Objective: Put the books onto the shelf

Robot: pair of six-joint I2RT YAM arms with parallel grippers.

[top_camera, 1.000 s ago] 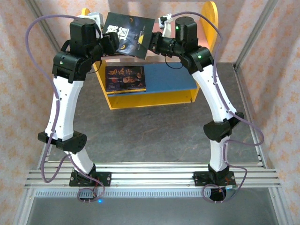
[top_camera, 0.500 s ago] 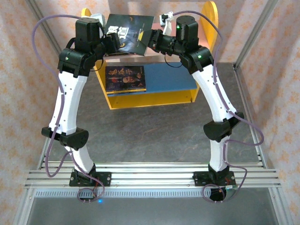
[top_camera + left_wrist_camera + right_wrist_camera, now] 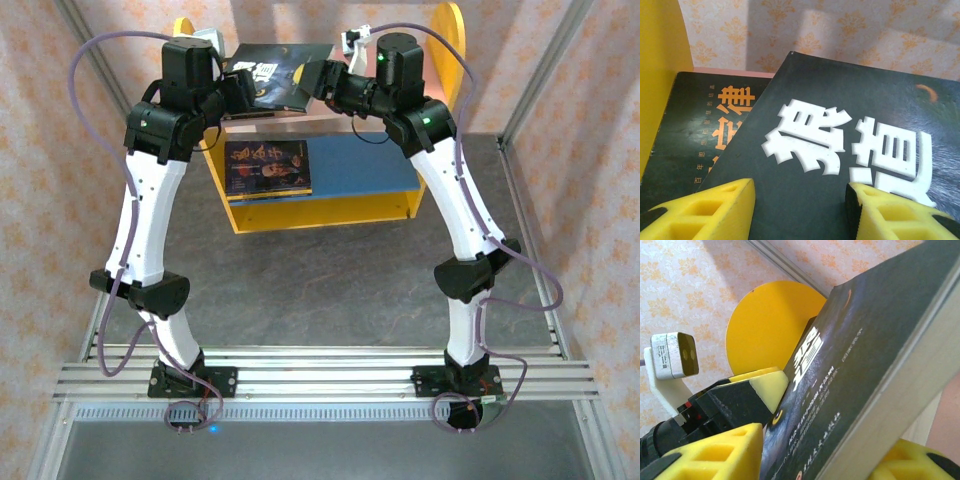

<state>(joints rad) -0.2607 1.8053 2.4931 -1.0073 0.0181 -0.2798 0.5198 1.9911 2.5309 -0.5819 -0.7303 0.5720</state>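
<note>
Top view: dark paperback with white characters point(image 3: 278, 75) sits at the top tier of the small yellow two-tier shelf point(image 3: 325, 210), between left gripper point(image 3: 237, 92) and right gripper point(image 3: 322, 80). A dark portrait-cover paperback point(image 3: 267, 167) lies flat on the blue lower board point(image 3: 360, 165). Left wrist: yellow pads point(image 3: 725, 210) stand apart over the cover, which overlaps an orange-lettered dark book point(image 3: 715, 125). Right wrist: page edge runs between the pads point(image 3: 720, 455); clamped or loose, cannot tell.

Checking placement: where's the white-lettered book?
Top view: the white-lettered book is over the pink upper board, left half. Left wrist view: it partly covers the orange-lettered book.
</note>
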